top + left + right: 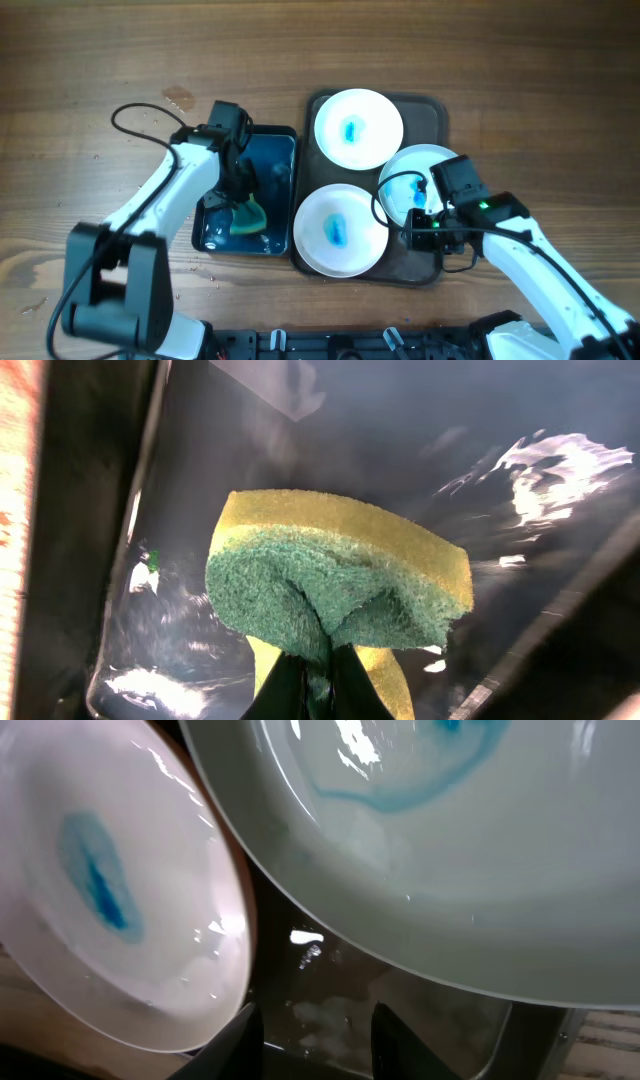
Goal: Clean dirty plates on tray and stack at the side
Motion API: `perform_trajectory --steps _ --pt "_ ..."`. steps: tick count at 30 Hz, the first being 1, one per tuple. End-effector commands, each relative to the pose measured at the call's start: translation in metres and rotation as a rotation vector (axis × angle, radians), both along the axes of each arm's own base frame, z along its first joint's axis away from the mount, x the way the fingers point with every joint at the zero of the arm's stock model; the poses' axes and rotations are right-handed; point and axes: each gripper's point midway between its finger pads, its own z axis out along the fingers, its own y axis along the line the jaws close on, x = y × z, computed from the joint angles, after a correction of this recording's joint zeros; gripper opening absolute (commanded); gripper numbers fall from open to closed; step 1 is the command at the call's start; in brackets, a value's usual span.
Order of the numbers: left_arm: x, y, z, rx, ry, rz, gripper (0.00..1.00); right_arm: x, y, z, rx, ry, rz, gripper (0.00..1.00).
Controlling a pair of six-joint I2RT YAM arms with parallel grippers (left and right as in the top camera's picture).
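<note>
Three white plates lie on the dark brown tray (437, 110): one at the back (358, 127), one at the front (340, 230), one at the right (412, 170) under my right arm. All three carry a blue smear. My right gripper (315, 1025) is open and empty, low over the tray floor between the front plate (110, 910) and the right plate (480, 850). My left gripper (318, 685) is shut on a green and yellow sponge (335, 575), held over the dark basin (270, 160); the sponge also shows in the overhead view (247, 217).
The blue-black basin holds water and stands just left of the tray. Bare wooden table (90, 60) lies to the left, back and right. Arm cables loop over the table and the right plate.
</note>
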Motion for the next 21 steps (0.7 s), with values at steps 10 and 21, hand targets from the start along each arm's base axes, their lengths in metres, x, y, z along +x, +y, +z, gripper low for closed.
perform_trajectory --steps 10,21 --pt "-0.004 -0.048 0.113 -0.258 -0.244 -0.173 0.04 0.048 0.018 -0.054 -0.134 -0.106 -0.044 0.06" --pt "-0.009 -0.200 0.018 -0.385 -0.098 -0.361 0.04 0.061 0.013 -0.051 -0.160 -0.149 -0.112 0.04"
